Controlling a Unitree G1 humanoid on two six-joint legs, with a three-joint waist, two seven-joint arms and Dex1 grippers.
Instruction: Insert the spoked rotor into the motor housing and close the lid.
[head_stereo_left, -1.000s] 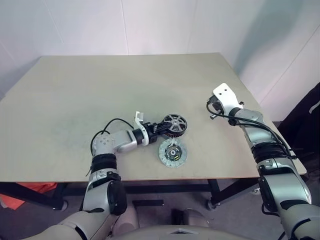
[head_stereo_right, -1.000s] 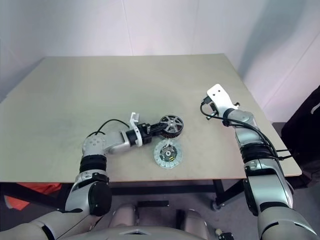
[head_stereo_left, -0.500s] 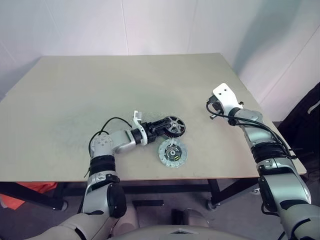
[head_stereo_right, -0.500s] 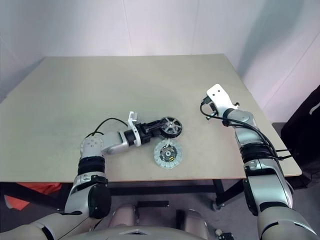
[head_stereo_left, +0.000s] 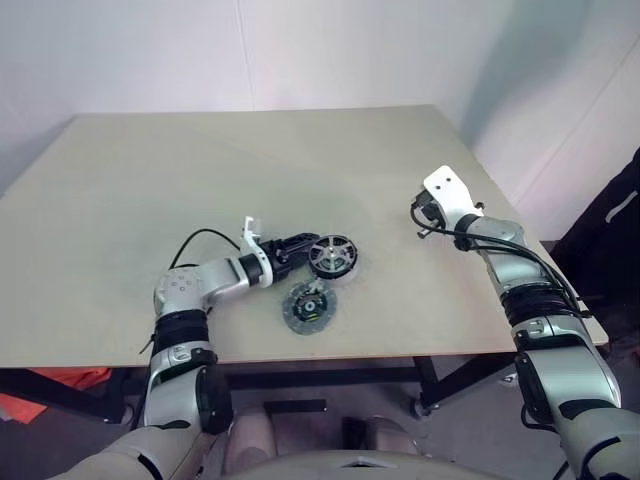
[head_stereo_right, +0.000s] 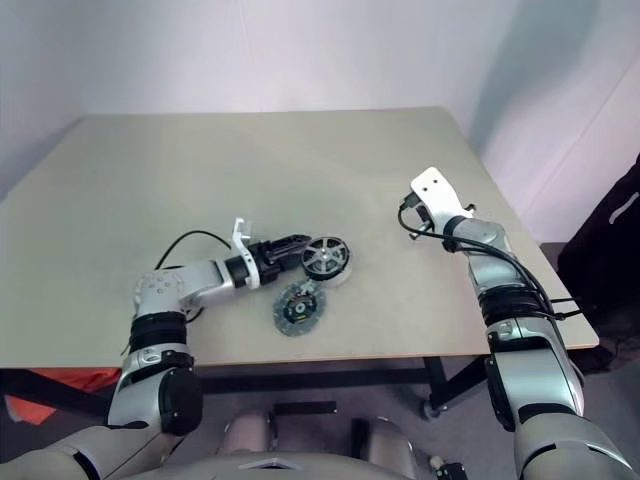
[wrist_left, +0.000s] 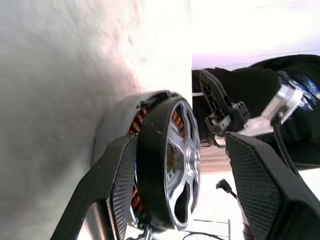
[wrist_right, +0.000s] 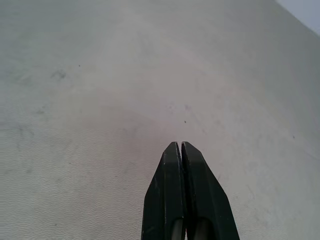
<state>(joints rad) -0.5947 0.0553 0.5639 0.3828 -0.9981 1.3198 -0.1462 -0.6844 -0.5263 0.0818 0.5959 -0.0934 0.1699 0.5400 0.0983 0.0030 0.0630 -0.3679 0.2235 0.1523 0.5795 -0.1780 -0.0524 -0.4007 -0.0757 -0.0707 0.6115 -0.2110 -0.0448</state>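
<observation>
Beige board makes up the table (head_stereo_left: 300, 150), a plain matt top with faint scuffs, set against white walls; dark floor shows past its right edge. On it stand three task parts, one of each. One motor housing (wrist_left: 150, 165), a dark ring with copper coils, sits just ahead of the left gripper (head_stereo_left: 296, 250), and one spoked rotor (head_stereo_left: 331, 254) with silver spokes lies on top of it, not fully seated. The left gripper's two black fingers (wrist_left: 120, 185) stand apart, one on each side of the housing; one lies close along its rim, the other well clear. One lid (head_stereo_left: 308, 307), a flat silvery disc with a black hub, lies flat just beside that gripper, nearer the table's front edge. Far to the right, the right gripper (wrist_right: 181, 147) hovers over bare tabletop, fingers pressed together, holding nothing.
</observation>
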